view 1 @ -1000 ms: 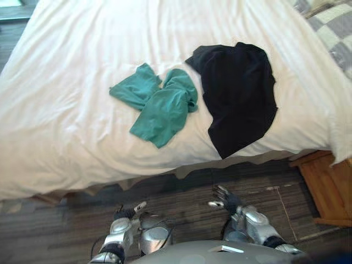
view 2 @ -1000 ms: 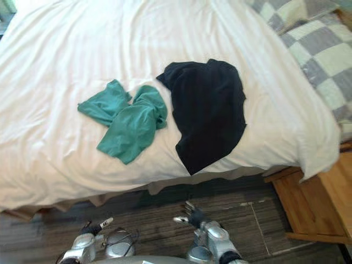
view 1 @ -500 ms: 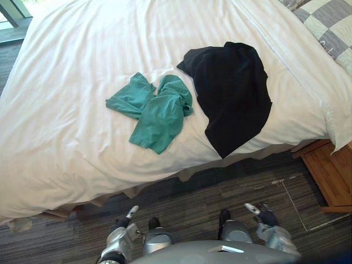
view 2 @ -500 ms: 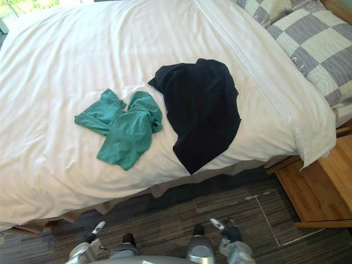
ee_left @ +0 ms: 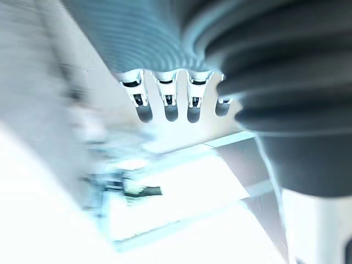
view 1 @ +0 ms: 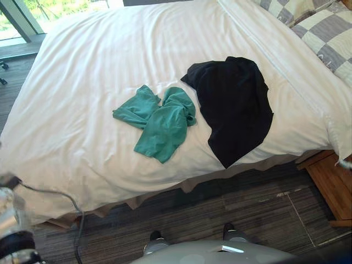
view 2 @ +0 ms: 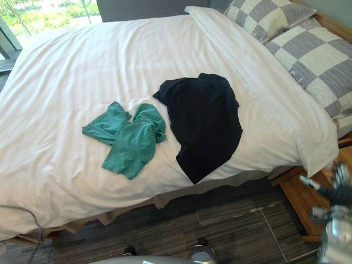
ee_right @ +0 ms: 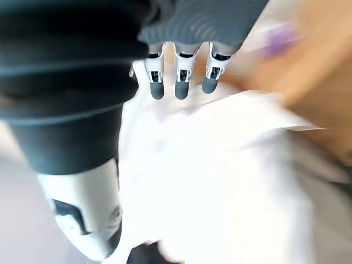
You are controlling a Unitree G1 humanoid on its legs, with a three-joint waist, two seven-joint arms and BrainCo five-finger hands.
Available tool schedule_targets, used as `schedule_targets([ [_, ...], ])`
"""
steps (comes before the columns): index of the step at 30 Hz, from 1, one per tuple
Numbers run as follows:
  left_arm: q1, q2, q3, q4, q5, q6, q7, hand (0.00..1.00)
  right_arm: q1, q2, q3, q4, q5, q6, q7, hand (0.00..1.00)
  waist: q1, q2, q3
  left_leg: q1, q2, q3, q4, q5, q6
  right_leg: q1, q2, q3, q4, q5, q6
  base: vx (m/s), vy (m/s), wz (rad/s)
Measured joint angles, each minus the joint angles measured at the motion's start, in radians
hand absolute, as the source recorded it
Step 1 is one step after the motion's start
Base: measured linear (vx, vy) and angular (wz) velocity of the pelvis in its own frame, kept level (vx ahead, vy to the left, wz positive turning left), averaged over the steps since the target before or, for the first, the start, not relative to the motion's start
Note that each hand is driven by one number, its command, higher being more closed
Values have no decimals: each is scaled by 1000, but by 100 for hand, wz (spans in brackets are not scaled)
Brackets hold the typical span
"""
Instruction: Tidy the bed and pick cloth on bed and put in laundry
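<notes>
My right hand (view 2: 335, 191) hangs at my right side, off the bed's (view 1: 99, 66) near corner and above the wooden stand (view 1: 330, 184) that sits there. Its fingers (ee_right: 181, 82) reach out straight in a row with nothing between them, and past them lies white bedding. The hand is fully open and empty.

My left hand (ee_left: 169, 104) is open as well. Its fingers are straight and side by side and hold nothing. What lies beyond them is too blurred for me to tell. That arm shows low at my left, beside the bed's near edge.

Both cloths lie on the white cover, well apart from either hand. The green cloth (view 1: 163, 121) is crumpled in two lobes near the middle of the bed. The black cloth (view 1: 235, 104) is spread flatter just to the right of it, on my right hand's side. Their edges come very close, but I cannot tell whether they touch. The black cloth's lower tip reaches the near edge of the bed.

Checked grey-and-cream pillows (view 2: 308, 49) rest at the head of the bed, far to my right. Dark striped carpet (view 1: 231, 201) runs between me and the bed. A window (view 1: 27, 14) with greenery outside shows past the bed's far left corner.
</notes>
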State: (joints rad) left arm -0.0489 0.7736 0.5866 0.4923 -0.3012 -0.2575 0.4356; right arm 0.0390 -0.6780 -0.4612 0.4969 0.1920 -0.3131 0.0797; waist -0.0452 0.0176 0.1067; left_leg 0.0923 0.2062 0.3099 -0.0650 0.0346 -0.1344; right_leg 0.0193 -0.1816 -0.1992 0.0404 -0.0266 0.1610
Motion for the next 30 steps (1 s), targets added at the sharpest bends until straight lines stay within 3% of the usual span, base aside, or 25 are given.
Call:
schedule_targets([
  [2,-111,66,-104,-5,8,-8,-34,0,-99,-32,121,-5,0,-1,2,0,5,7,-4,1,-1,-5,2,1,1,9,0,-2,-11,6,0,0,0,0],
  [5,-240,79,-257,-5,22,-1,-109,0,-220,-28,279,-2,0,2,-6,0,8,21,-2,1,-3,-10,2,9,12,13,-1,-1,-14,9,-1,-5,-3,3],
  [7,-297,65,-356,0,65,22,-156,0,-300,-13,352,4,-9,12,-17,0,7,29,3,1,-2,-12,2,19,15,13,-1,0,-11,10,-2,0,0,0],
  [12,-410,-18,-566,69,302,118,-251,0,-490,56,434,62,-11,55,-76,0,5,43,53,26,-1,19,3,32,16,6,2,39,7,14,-8,-43,-6,-20],
  [16,-527,-60,-612,177,402,212,-304,0,-586,103,434,66,39,67,-105,0,-5,31,142,-4,1,68,3,32,15,-61,9,88,9,45,-17,-105,12,-31],
  [19,-632,-60,-631,252,404,256,-316,0,-644,120,434,73,61,66,-107,0,-16,11,216,-50,-4,91,3,43,12,-119,9,113,-7,90,-15,-134,22,-24],
  [26,-738,-81,-657,287,414,293,-302,0,-717,121,434,35,141,65,-113,0,-38,6,323,-140,-3,131,3,65,14,-225,19,158,-31,142,-25,-28,2,-15],
  [30,-776,-100,-678,289,432,297,-276,0,-718,123,450,-63,160,65,-114,0,-48,0,343,-161,1,165,-2,69,10,-269,28,187,-30,151,-30,16,-4,-20],
])
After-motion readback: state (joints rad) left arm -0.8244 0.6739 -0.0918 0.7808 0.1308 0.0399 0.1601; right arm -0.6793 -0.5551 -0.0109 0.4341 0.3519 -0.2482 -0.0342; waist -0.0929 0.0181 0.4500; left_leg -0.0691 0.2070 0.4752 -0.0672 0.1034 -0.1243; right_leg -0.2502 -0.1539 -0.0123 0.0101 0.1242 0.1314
